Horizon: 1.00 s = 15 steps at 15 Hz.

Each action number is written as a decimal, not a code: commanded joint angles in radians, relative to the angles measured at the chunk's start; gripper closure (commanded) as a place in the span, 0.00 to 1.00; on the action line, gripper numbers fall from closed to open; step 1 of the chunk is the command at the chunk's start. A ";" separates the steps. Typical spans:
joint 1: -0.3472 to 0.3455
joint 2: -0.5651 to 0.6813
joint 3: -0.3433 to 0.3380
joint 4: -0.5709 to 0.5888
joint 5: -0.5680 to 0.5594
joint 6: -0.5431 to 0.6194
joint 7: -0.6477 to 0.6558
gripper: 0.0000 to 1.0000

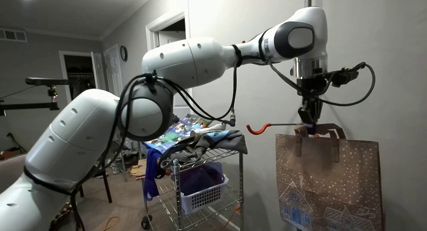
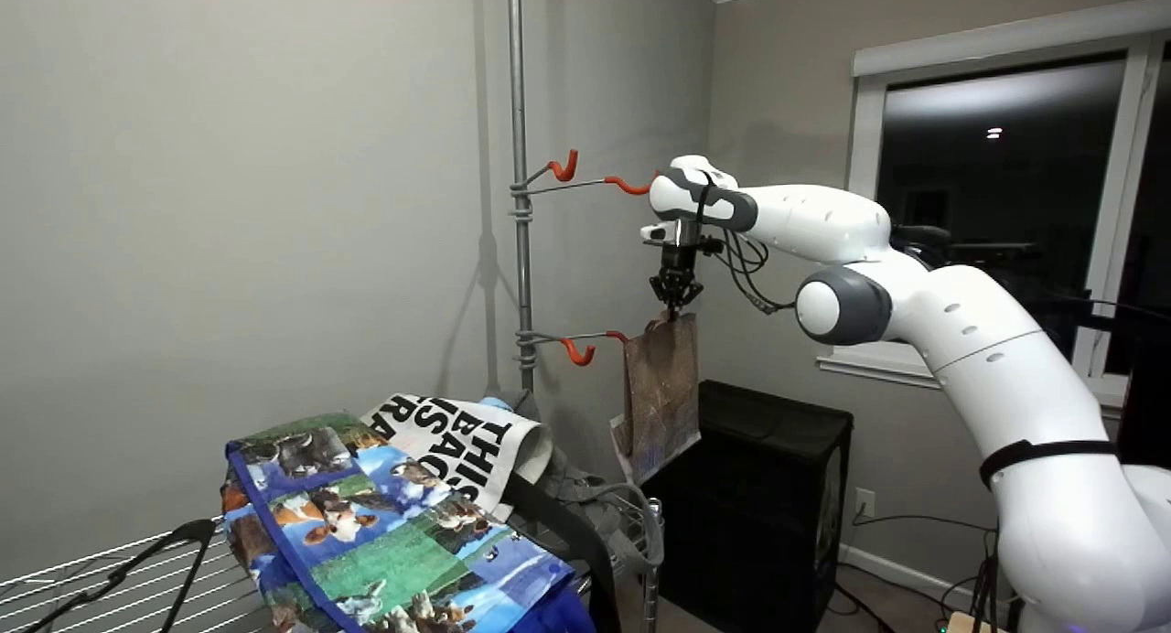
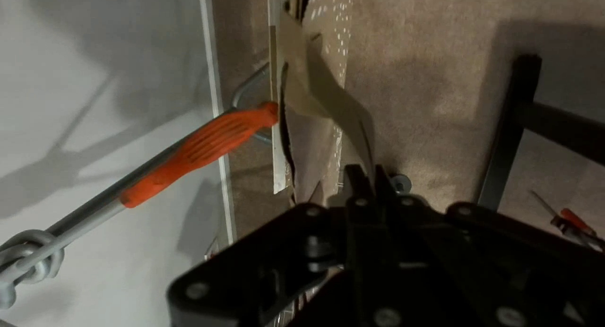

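My gripper (image 1: 311,127) points straight down, shut on a strap handle of a brown paper bag (image 1: 330,181) printed with white snow dots and houses. The bag hangs below the fingers in both exterior views, seen nearly edge-on in an exterior view (image 2: 663,386). In the wrist view the brown handle (image 3: 347,112) runs between the two fingertips of the gripper (image 3: 371,173). An orange-tipped hook (image 3: 198,150) reaches the bag's wall-side edge there. Whether its tip passes through the other handle or only touches it, I cannot tell. A bit of red shows behind the handles in an exterior view.
A metal pole (image 2: 524,276) by the wall carries upper hooks (image 2: 564,166) and lower hooks (image 2: 578,352) with red tips. A wire rack (image 1: 242,177) holds a cow-print bag (image 2: 393,532), other cloth bags and a white basket (image 1: 203,199). A black cabinet (image 2: 750,496) stands behind the paper bag.
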 commanded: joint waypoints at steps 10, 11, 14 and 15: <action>-0.034 0.036 0.028 -0.021 0.017 0.267 -0.270 0.96; -0.040 0.036 0.032 -0.023 0.027 0.265 -0.275 0.96; -0.061 0.037 0.048 -0.033 0.062 0.265 -0.282 0.96; -0.066 0.034 0.051 -0.037 0.069 0.244 -0.292 0.96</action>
